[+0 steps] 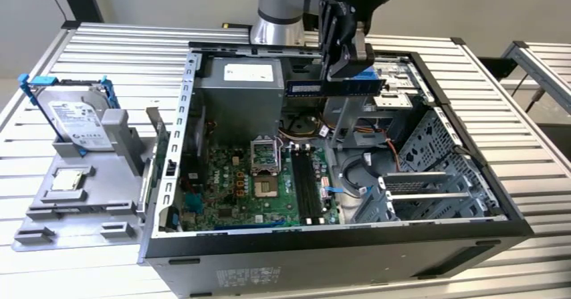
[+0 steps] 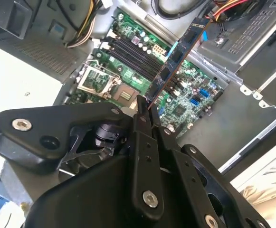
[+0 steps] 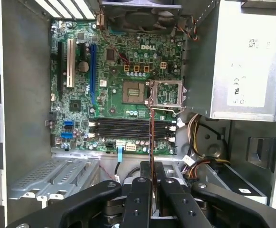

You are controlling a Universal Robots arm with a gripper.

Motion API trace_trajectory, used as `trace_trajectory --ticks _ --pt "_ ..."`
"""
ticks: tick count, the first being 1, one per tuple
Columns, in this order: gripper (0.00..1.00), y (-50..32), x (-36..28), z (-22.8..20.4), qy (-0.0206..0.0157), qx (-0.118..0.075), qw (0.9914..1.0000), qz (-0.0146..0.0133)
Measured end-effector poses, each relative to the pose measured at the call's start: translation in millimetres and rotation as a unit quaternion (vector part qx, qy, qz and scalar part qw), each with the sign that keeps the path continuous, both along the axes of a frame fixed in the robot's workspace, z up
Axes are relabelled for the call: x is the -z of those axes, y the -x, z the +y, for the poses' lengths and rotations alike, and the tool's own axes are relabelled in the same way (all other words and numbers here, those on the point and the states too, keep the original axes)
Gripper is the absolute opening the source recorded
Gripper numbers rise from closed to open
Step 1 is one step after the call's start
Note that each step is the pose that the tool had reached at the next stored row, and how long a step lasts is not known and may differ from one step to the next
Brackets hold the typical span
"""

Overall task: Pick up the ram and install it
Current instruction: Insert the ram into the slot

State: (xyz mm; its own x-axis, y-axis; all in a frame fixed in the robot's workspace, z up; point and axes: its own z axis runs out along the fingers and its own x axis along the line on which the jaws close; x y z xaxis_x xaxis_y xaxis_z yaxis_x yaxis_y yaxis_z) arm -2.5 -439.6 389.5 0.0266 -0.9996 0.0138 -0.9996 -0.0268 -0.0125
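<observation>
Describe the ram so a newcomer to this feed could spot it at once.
Find the open computer case in the exterior view; the hand hangs over it. Clamped in it is the ram, a long, thin blue stick with black chips, held above the motherboard. Unlike the boxy silver hard drive outside the case, it is flat and narrow.

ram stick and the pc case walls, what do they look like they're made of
ram: looks like rigid circuit-board laminate, going by its thin, flat, matte blue face. case walls: seemingly bare grey sheet metal with a dull sheen, punched holes and folded edges.
</observation>
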Motion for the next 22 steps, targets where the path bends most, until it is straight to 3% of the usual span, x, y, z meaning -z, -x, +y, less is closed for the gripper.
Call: trace_trajectory --ticks 3,5,16,22 --pt "0.00 0.0 0.0 0.0 -0.0004 0.000 1.00000 0.0000" --pt "0.00 0.0 0.0 0.0 -0.0048 0.000 0.99999 0.0000" --pt "0.00 0.0 0.0 0.0 -0.0058 0.002 0.99998 0.0000" --pt "0.00 0.0 0.0 0.0 -0.0058 0.026 0.99964 -0.0001"
